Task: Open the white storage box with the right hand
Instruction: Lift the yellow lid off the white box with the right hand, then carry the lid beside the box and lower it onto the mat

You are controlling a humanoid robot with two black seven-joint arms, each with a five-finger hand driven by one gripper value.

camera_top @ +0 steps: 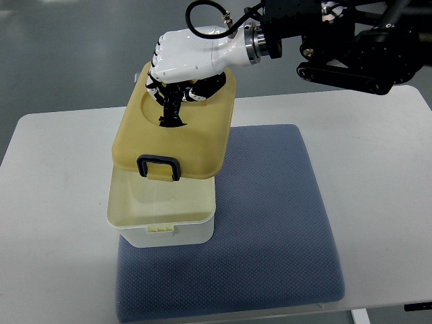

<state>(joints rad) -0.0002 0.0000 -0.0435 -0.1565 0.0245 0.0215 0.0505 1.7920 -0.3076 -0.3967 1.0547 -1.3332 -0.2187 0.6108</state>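
The right hand (182, 64) grips the tan lid (177, 131) and holds it lifted clear of the white box (162, 209) on the blue mat (270, 223), so opening looks nearly done; setting the lid down remains.

Glossy white right hand (185, 57) with black fingers (172, 101). Beneath it, mustard-yellow lid (196, 138) bearing a black clasp (159, 167). Lower, cream-white storage box (162, 216); under that, dotted blue-grey mat (270, 223) on white table (378, 175).

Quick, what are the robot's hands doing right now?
Right hand: closed on the black handle in the middle of the yellow lid, lifting it above the white storage box.
Left hand: not in the picture.
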